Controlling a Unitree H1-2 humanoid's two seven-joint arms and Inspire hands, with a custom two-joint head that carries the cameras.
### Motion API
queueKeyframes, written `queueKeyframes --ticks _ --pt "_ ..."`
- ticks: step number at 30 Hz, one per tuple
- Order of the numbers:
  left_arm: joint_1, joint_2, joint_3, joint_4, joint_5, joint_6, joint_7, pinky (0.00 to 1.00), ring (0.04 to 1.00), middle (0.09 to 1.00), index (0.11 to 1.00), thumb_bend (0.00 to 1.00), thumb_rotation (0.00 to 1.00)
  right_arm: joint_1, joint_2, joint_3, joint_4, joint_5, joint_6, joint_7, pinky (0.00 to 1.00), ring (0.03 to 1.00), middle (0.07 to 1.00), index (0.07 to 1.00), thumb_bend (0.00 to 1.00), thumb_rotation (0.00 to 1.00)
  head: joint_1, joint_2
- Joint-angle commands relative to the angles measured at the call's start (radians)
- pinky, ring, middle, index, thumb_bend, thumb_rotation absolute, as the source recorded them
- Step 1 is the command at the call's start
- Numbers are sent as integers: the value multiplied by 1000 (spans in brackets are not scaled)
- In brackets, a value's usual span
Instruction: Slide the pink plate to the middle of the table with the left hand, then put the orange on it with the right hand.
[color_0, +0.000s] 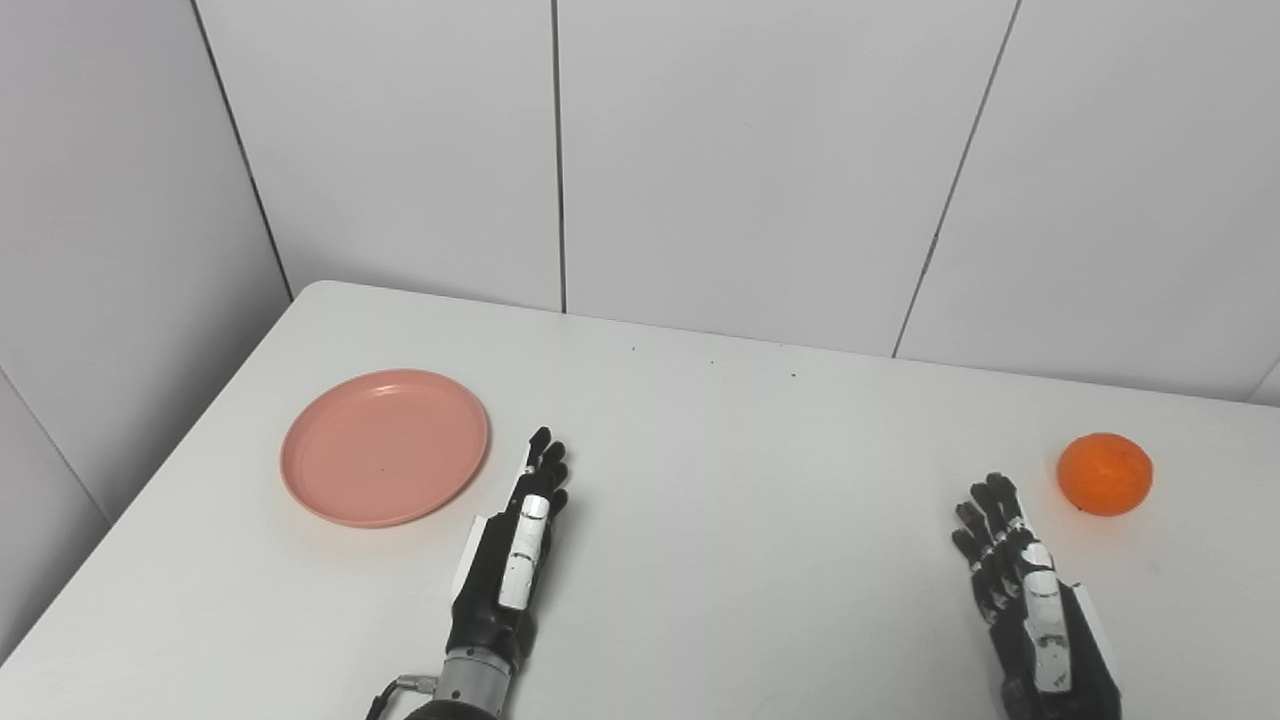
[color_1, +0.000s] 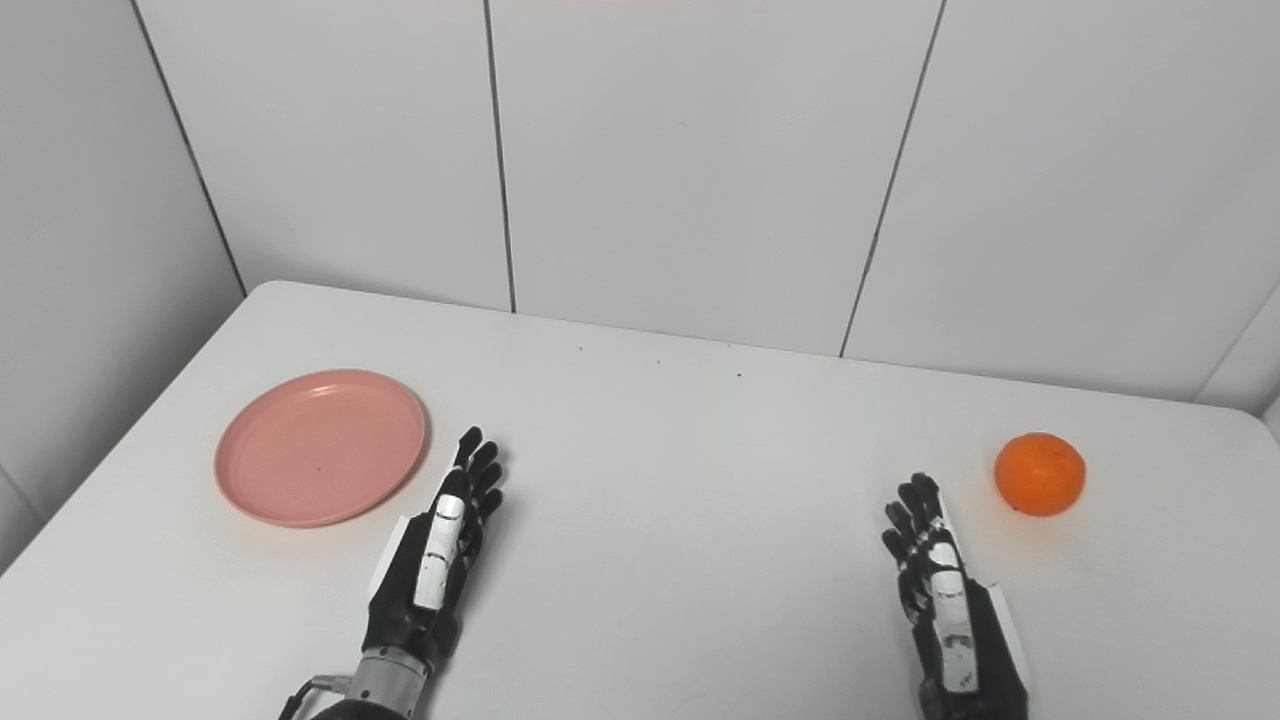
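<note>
Sitting near the table's (color_0: 700, 480) left edge, the plate (color_0: 385, 447) needs the empty, open left hand (color_0: 515, 545) on its rim. Push flat and slow. Right hand (color_0: 1030, 600) is open too, beside the orange (color_0: 1105, 474).

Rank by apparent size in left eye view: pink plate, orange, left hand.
1. pink plate, largest.
2. left hand, long but narrower; nearer the camera, so somewhat unsure.
3. orange, clearly smallest.

I see my left hand (color_0: 515, 560) empty beside the plate (color_0: 385, 447); my right hand (color_0: 1030, 600) empty near the orange (color_0: 1105, 474) on the tabletop (color_0: 740, 480).
</note>
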Motion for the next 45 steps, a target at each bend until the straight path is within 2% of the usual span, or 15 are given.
queueKeyframes --ticks 1,6,14,23,29,32,33,37,39,42,45 --pt "3 -11 -10 34 15 -31 3 1000 1000 1000 1000 687 1000 44 -6 -9 87 10 -53 22 1000 993 1000 1000 727 1000 0 -4" --pt "4 -16 -9 44 20 -34 5 1000 1000 1000 1000 697 1000 46 -13 -7 101 5 -69 32 1000 991 1000 1000 704 1000 6 -17" --pt "11 -10 -9 31 21 -27 0 1000 1000 1000 1000 701 1000 54 -10 -4 83 4 -59 34 1000 998 1000 1000 690 1000 -2 -2" --pt "9 -2 5 9 -17 -29 -16 1000 1000 1000 1000 713 1000 61 9 1 76 2 -49 22 1000 989 1000 1000 686 1000 -10 -13" --pt "-26 28 14 -88 -45 35 -31 1000 976 973 972 800 999 75 11 9 65 15 -37 33 1000 998 1000 1000 690 1000 -19 -29" --pt "-71 52 27 -132 -56 56 -34 1000 954 953 953 847 927 71 14 11 73 13 -40 29 1000 998 1000 1000 700 1000 -33 -39" --pt "-82 57 30 -138 -59 58 -34 1000 941 940 927 820 862 68 15 10 81 13 -45 28 1000 996 1000 1000 697 1000 -35 -39" --pt "-148 81 55 -161 -93 88 -40 983 922 924 892 734 737 61 20 6 99 4 -57 20 1000 988 1000 1000 679 1000 -42 -50" --pt "-177 91 71 -166 -131 105 -47 971 914 918 880 730 688 59 20 5 102 4 -55 21 1000 988 1000 1000 678 1000 -43 -54" --pt "-216 109 89 -171 -151 112 -48 925 889 896 858 767 656 56 22 4 108 6 -54 24 1000 986 1000 1000 685 1000 -44 -58" --pt "-259 145 114 -171 -190 114 -72 937 886 884 847 778 645 53 24 4 119 0 -64 22 1000 986 1000 1000 672 1000 -47 -60"
